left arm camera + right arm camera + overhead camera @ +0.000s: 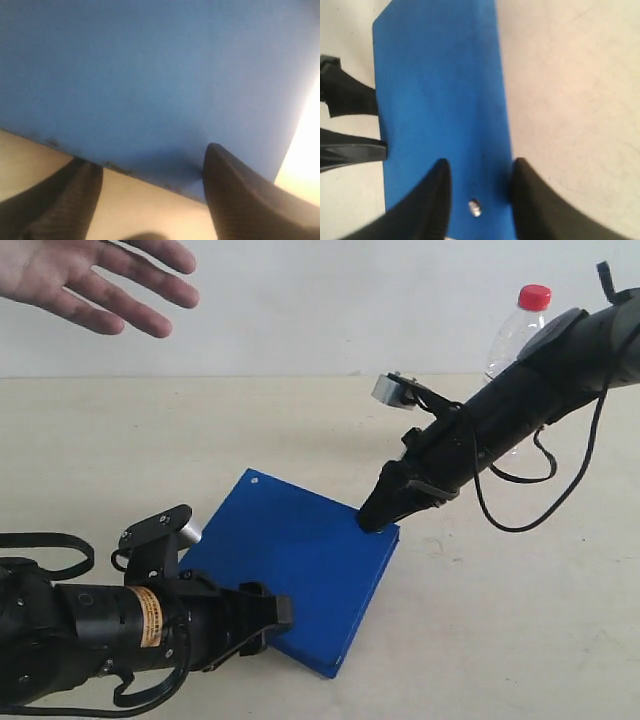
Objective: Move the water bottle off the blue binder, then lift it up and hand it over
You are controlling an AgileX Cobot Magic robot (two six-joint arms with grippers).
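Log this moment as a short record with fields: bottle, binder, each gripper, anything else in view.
bottle: small clear plastic water bottle with a red cap, upright beyond the binder, not on it, base hidden behind the right arm
binder: flat deep-blue rectangular binder, lying on the pale table
left gripper: open, fingers at the binder's near edge
right gripper: open, tips pointing down at the binder's far corner
other: open human hand held above the table

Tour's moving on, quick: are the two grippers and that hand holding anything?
Left gripper: open, at the blue binder's edge, empty.
Right gripper: open over the blue binder's corner, empty.
Person's hand: open, empty.
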